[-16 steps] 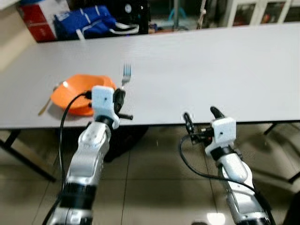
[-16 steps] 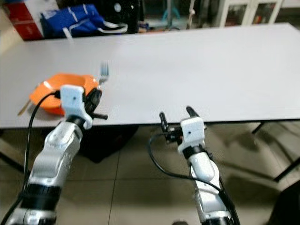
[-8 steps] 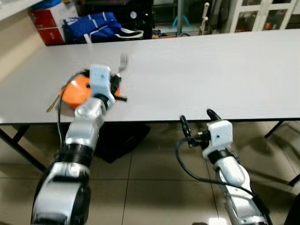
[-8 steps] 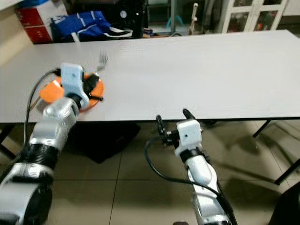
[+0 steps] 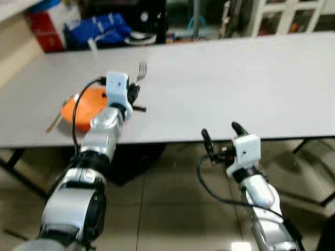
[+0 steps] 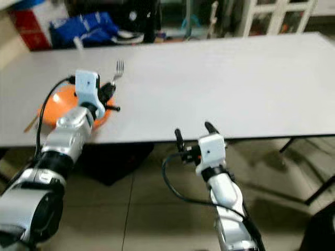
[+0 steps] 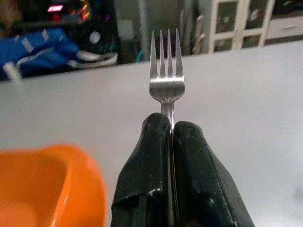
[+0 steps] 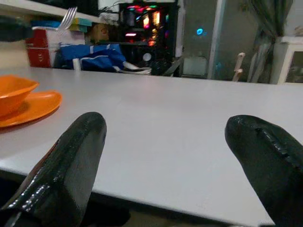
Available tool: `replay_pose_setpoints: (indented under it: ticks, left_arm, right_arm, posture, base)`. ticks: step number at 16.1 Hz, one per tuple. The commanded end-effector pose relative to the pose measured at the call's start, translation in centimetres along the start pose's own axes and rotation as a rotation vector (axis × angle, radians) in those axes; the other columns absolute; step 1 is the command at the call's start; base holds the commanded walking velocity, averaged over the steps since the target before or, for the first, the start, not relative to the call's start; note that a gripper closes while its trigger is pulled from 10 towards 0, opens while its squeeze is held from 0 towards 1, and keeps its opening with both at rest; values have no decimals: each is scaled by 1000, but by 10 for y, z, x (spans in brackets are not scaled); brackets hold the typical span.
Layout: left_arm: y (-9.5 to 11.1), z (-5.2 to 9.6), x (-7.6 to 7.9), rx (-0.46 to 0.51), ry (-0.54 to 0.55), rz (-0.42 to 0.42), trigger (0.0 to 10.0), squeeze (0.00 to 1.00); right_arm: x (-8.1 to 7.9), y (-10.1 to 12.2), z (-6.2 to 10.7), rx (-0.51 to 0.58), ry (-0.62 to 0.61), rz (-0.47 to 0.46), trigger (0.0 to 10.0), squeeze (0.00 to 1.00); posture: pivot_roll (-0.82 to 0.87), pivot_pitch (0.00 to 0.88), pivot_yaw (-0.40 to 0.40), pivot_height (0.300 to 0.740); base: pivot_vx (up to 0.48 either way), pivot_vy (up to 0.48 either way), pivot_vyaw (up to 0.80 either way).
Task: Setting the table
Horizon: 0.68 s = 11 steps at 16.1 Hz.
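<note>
The left gripper pinches the fork by its handle, tines outward, above the table just beside the orange bowl, apparently to lay it alongside. The right gripper hangs spread level with the table's near edge, idle.

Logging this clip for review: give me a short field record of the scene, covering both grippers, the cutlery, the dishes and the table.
left gripper: shut on fork, over the table beside the dishes
fork: metal, tines pointing away from the gripper
right gripper: open, holding nothing, level with the table's near edge
orange bowl: sits on orange plate
table: white, long
thin utensil: lies beside the plate; type unclear
</note>
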<state>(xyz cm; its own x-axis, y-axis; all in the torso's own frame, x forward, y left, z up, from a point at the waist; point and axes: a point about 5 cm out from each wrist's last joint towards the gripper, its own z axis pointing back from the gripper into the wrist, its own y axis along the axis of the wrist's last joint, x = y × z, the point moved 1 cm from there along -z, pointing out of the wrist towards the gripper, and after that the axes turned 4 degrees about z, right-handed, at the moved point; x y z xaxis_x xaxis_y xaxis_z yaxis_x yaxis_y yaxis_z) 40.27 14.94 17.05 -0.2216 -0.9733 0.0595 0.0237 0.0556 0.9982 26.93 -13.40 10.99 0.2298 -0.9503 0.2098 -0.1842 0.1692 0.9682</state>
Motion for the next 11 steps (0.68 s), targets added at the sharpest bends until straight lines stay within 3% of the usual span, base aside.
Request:
replay_pose_setpoints:
  ticks: [1,3,7,11]
  left_arm:
    - [9,-3,-1,24,-3,-8,0,0]
    - [12,-7,5,29,-25,-15,0,0]
    - [16,-15,19,30,-49,-9,0,0]
    - [20,-21,18,0,1,42,0,0]
  right_arm:
    - [-1,1,0,-2,-1,5,10000,0]
    - [-1,1,0,-2,-1,3,10000,0]
    - [-3,1,0,-1,1,0,10000,0]
    - [-4,1,1,-4,0,1,10000,0]
  posture:
    - [-273,1,139,740]
    - [-273,0,141,740]
    - [-276,0,143,740]
    - [-278,1,144,740]
  base:
    - [480,0,0]
    - [412,0,0]
    - [0,0,0]
    - [0,0,0]
